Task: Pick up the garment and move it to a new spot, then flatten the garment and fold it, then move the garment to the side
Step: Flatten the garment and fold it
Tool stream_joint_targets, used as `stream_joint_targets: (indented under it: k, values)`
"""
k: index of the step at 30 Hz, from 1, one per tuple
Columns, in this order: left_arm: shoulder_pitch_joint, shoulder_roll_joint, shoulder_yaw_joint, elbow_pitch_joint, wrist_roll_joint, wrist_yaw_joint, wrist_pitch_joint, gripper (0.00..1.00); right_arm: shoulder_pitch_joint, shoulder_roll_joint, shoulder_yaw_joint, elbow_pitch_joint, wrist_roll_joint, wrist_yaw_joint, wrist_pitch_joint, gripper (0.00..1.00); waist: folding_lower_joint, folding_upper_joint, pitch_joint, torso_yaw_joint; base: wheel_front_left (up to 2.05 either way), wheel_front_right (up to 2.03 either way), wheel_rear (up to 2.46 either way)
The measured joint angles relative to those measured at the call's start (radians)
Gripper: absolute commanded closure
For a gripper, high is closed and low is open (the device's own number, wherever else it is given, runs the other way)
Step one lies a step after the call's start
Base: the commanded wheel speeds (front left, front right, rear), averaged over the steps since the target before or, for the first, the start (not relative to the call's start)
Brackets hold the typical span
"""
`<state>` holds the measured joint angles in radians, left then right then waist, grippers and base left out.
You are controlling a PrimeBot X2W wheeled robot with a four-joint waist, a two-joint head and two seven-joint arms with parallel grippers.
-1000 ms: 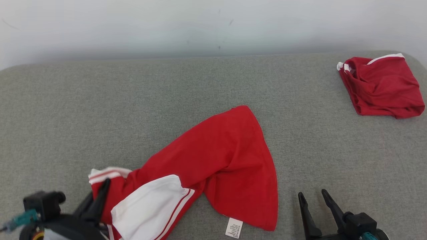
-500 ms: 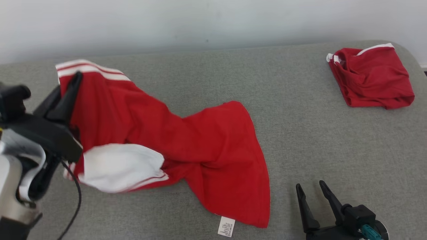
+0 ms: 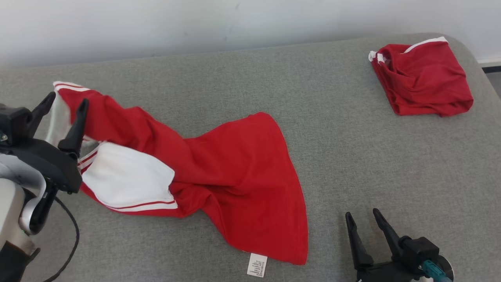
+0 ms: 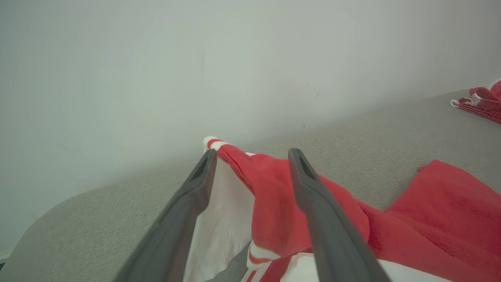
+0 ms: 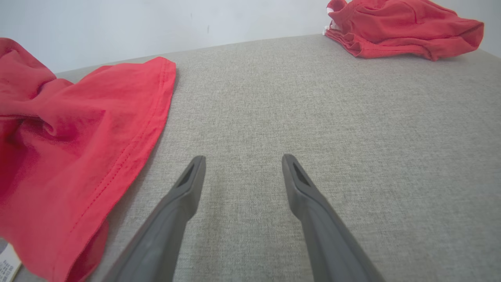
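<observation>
Red-and-white shirt [image 3: 219, 168]: crumpled on grey cushion [image 3: 352, 137], left-centre. Judged light, limp; pinch hem corners. Left gripper [image 3: 67, 99] spread wide, striped sleeve [image 3: 70, 87] loose between fingers [image 3: 77, 125], unclamped. Right gripper [image 3: 362, 213] spread wide, empty.

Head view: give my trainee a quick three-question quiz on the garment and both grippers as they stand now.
1. True or false: the right gripper grips the spread red garment.
2. Where does the folded red garment lie on the grey cushion? A) far right corner B) near edge, middle C) under the spread garment
3. Which part of the spread red garment lies between the open fingers of the left gripper?
Key: 1 false: it is open over bare cushion, apart from the cloth. 2 A. 3 its white-striped cuff end.
</observation>
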<state>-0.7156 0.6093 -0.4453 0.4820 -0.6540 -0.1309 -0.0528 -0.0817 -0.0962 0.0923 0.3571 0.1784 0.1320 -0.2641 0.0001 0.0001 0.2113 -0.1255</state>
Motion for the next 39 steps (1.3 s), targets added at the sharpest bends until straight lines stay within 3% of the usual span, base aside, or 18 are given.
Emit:
stream_joint_targets:
  k: [7,14,17,33,34,35,36,37,39]
  values:
    - [-0.006,0.001,-0.042,0.047,-0.032,0.000,-0.051,0.00,0.011,-0.002,-0.014,0.005,-0.003,0.000,0.000,0.00,-0.0001,0.0000,-0.012,0.031,0.00,0.00,0.00]
    - [0.024,0.017,-0.163,-0.020,-0.210,0.000,0.057,0.00,0.000,0.001,0.000,0.006,-0.004,0.000,0.000,0.00,-0.0002,0.0000,-0.004,0.048,0.00,0.00,0.00]
    - [0.019,0.044,-0.207,-0.014,-0.271,0.000,0.124,0.00,-0.018,0.001,0.011,0.008,-0.003,0.000,0.000,0.00,-0.0002,0.0000,0.014,0.039,0.00,0.00,0.00]
    - [-0.052,0.104,-0.308,0.097,-0.339,0.000,0.194,0.00,-0.038,0.019,0.002,-0.006,0.003,0.000,0.000,0.00,-0.0001,0.0000,0.076,-0.056,0.00,0.00,0.00]
    - [-0.053,0.103,-0.315,0.101,-0.346,0.000,0.196,0.22,-0.038,0.020,0.002,-0.007,0.003,0.000,0.000,0.00,-0.0001,0.0000,0.077,-0.058,0.00,0.00,0.00]
    - [-0.053,0.102,-0.319,0.105,-0.354,0.000,0.201,0.59,-0.037,0.022,0.000,-0.008,0.003,0.000,0.000,0.00,-0.0001,0.0000,0.077,-0.060,0.00,0.00,0.00]
    - [-0.053,0.102,-0.327,0.105,-0.361,0.000,0.203,0.86,-0.037,0.022,0.000,-0.009,0.001,0.000,0.000,0.00,-0.0001,0.0000,0.076,-0.059,0.00,0.00,0.00]
    - [-0.053,0.101,-0.333,0.103,-0.368,0.000,0.203,1.00,-0.037,0.022,-0.001,-0.011,0.000,0.000,0.000,0.00,-0.0001,0.0000,0.076,-0.058,0.00,0.00,0.00]
    - [-0.054,0.101,-0.340,0.096,-0.385,0.000,0.193,1.00,-0.038,0.022,-0.004,-0.019,0.000,0.000,0.000,0.00,-0.0001,0.0000,0.073,-0.054,0.00,0.00,0.00]
